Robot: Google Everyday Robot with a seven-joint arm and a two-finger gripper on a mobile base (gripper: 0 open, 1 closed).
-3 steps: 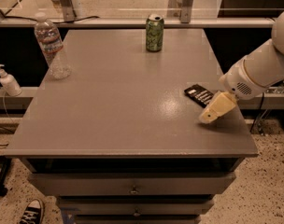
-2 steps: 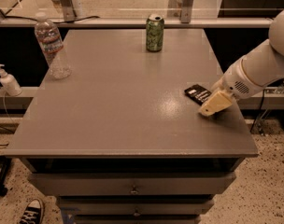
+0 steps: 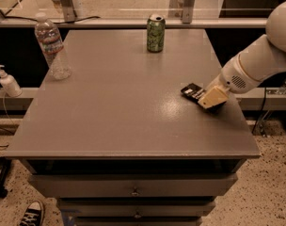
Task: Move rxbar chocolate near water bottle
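Note:
The rxbar chocolate (image 3: 193,91), a flat black bar, lies on the grey table (image 3: 119,102) near its right edge. My gripper (image 3: 211,98) comes in from the right on a white arm and sits low over the bar's right end, covering part of it. The water bottle (image 3: 51,46), clear with a white cap and a red-and-white label, stands upright at the table's far left corner, a long way from the bar.
A green soda can (image 3: 155,33) stands at the back middle of the table. A small white pump dispenser (image 3: 8,81) sits on a ledge left of the table. Drawers are below the front edge, and a shoe (image 3: 34,213) is on the floor.
My gripper has slid slightly up and back along the table, closing in over the bar's right end. Bottle and can have not moved; the bar has shifted slightly left.

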